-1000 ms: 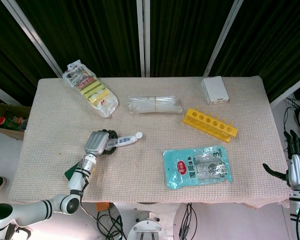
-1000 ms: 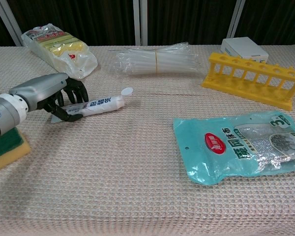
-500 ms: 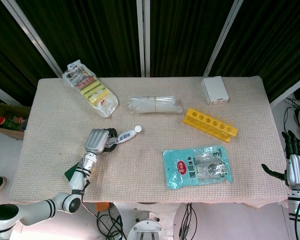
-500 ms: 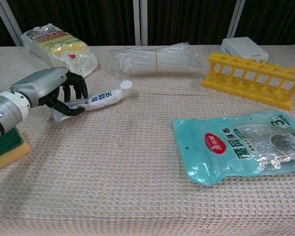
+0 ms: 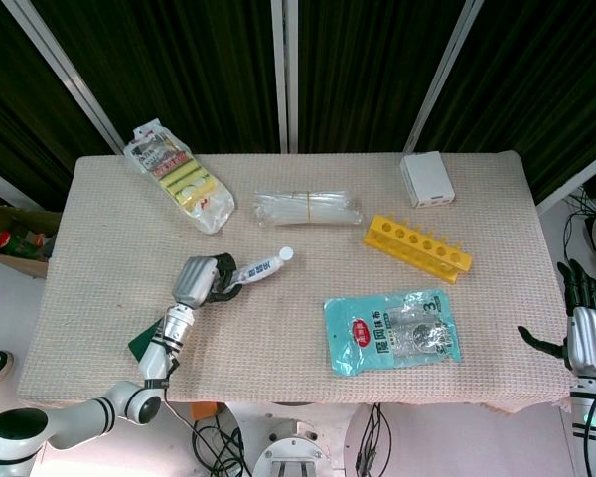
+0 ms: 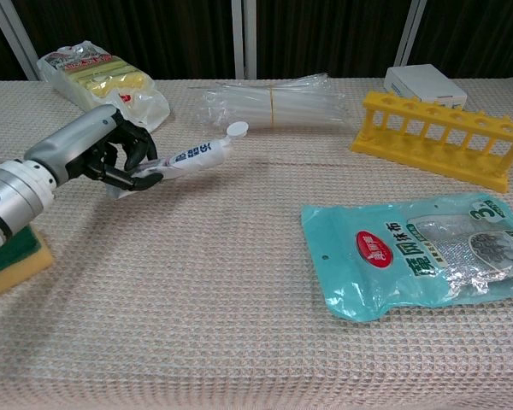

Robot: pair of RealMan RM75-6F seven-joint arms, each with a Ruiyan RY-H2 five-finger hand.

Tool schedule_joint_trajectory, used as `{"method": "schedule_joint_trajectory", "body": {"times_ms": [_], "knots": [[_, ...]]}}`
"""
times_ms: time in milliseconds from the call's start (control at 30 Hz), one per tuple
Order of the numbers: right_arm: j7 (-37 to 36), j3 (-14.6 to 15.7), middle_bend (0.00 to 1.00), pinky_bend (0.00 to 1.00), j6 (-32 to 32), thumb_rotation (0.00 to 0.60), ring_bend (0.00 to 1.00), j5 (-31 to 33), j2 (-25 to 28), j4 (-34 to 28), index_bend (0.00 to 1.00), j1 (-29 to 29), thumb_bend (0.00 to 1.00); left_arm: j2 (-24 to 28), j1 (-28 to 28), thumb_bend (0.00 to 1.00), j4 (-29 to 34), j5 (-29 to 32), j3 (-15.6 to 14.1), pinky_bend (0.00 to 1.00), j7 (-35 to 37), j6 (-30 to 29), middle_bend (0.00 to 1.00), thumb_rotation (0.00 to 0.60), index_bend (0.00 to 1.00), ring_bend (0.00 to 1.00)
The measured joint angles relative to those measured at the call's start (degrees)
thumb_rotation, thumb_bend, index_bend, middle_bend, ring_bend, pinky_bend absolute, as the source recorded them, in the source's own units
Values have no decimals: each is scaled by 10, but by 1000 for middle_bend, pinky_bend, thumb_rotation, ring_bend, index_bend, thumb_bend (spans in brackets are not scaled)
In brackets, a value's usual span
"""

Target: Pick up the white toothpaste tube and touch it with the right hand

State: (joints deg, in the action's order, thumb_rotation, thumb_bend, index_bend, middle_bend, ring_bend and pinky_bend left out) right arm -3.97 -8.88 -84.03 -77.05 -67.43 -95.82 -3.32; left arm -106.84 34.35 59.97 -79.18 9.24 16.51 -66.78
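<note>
The worktop (image 5: 99,298) is evenly and brightly lit from above; only soft, short shadows are cast. Glare is seen on the teal pouch (image 6: 427,256). Both views are sharp, the backdrop dark.

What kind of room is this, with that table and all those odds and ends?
Probably a robot test lab rather than a home. A cloth-covered table stands before dark curtains, loose cables hang below its front edge, and unrelated items lie spread out: a yellow test-tube rack, packaged sponges, a teal packet.
</note>
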Motion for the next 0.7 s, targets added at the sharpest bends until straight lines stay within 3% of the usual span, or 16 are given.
{"method": "schedule_joint_trajectory", "body": {"times_ms": [333, 600, 700], "knots": [[18, -1, 0, 0, -4, 600, 0, -30, -5, -18, 0, -14, 21, -7, -9, 486, 5, -36, 3, 824, 132, -43, 953, 600, 827, 787], [54, -18, 0, 0, 13, 593, 0, -98, 6, -88, 0, -68, 0, -20, -6, 486, 8, -64, -11, 825, 105, -56, 953, 600, 827, 787], [62, -35, 0, 0, 40, 456, 0, -114, 12, -124, 0, -107, 0, -31, -1, 486, 7, -69, -12, 824, 96, -59, 953, 600, 827, 787]]}}
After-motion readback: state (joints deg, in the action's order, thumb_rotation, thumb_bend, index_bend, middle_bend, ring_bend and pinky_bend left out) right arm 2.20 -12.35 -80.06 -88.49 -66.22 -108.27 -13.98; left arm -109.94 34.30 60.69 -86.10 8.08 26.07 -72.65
